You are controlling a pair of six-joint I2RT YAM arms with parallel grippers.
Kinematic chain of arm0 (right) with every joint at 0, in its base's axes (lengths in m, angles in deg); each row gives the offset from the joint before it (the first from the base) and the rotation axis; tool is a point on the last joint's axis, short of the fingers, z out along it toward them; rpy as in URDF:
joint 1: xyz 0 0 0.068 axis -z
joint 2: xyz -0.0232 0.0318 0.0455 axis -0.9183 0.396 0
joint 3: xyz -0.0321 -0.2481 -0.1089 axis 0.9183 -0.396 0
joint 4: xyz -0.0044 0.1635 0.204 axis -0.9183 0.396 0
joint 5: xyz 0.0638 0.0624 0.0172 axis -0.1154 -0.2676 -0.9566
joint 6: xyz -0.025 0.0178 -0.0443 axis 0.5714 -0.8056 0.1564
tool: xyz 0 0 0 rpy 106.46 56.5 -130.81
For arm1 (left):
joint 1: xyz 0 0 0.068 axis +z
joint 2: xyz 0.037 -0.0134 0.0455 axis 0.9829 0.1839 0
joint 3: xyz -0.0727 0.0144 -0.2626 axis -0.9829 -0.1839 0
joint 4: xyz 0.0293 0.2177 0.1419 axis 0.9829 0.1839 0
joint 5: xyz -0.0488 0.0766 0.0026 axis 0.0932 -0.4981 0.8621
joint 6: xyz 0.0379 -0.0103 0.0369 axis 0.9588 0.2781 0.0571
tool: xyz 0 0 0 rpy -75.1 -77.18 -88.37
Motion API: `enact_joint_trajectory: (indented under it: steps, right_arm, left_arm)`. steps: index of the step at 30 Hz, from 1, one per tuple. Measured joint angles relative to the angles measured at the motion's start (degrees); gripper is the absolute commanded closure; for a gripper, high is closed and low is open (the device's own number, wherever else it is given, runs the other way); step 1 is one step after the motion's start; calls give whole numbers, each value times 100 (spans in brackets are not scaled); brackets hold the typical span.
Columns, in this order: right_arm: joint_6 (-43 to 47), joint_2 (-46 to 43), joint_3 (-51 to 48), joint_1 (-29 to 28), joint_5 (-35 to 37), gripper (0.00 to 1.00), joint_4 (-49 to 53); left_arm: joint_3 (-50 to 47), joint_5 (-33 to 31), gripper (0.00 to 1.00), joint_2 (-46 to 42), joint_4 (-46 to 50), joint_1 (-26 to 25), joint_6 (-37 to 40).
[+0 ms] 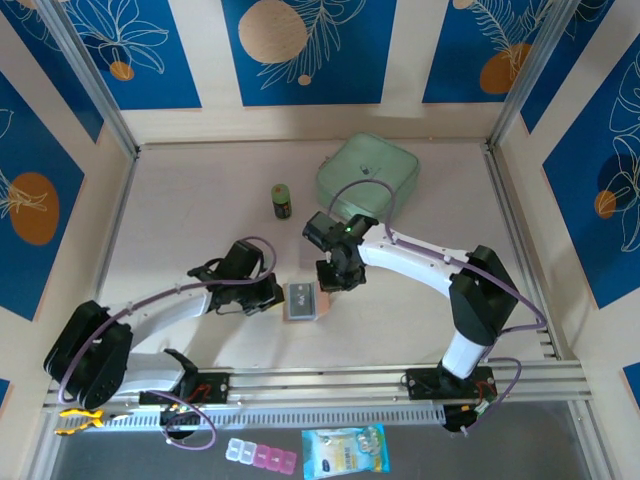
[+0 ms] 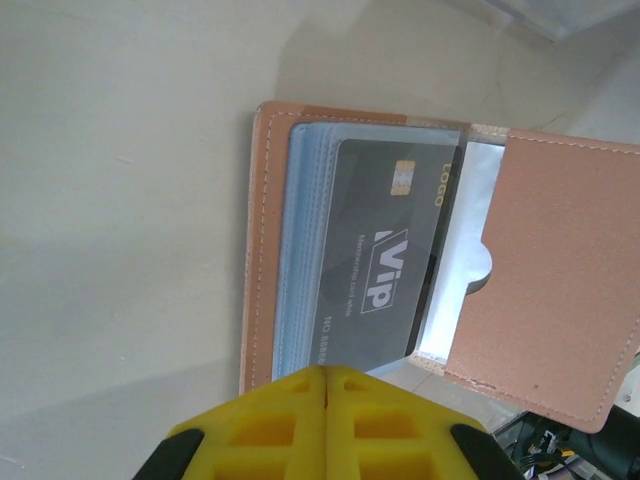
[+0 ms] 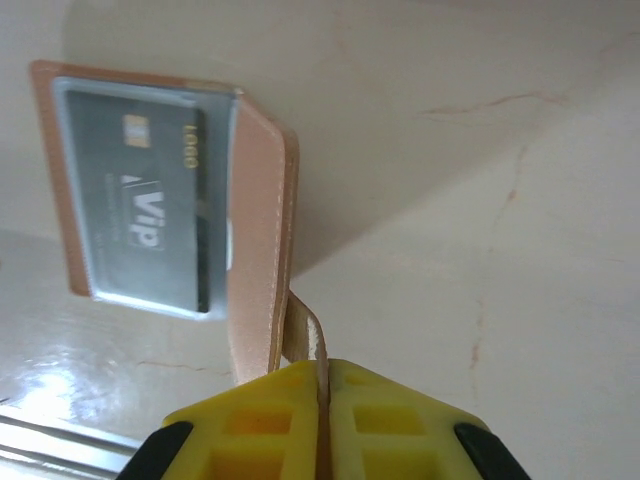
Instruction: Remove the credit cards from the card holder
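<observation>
top view: card holder (image 1: 303,300) is seen lying on table (image 1: 200,200) between both grippers | left wrist: grey credit card (image 2: 385,260) is shown in clear pocket; left gripper (image 2: 326,372) is pressed together at holder's edge, any catch cannot be told | right wrist: snap tab (image 3: 303,335) is pinched by right gripper (image 3: 322,365) | contents of the blue sleeves cannot be made out

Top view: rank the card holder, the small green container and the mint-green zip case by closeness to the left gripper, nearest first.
Measured from the left gripper:
1. card holder: right at the fingertips, just to its right.
2. small green container: almost straight behind it, mid-table.
3. mint-green zip case: farthest, toward the back right.
</observation>
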State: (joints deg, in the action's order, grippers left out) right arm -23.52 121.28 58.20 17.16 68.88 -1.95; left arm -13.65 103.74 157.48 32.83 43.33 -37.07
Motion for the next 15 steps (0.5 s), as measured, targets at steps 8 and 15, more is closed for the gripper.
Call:
enact_joint_trajectory:
  steps: [8, 15]
  right_arm:
    - [66, 2, -330, 111, 190, 90, -48]
    - [63, 2, -446, 118, 221, 90, -107]
  left_arm:
    - [0, 13, 100, 367, -229, -170, -63]
    - [52, -76, 100, 472, -166, -286, -61]
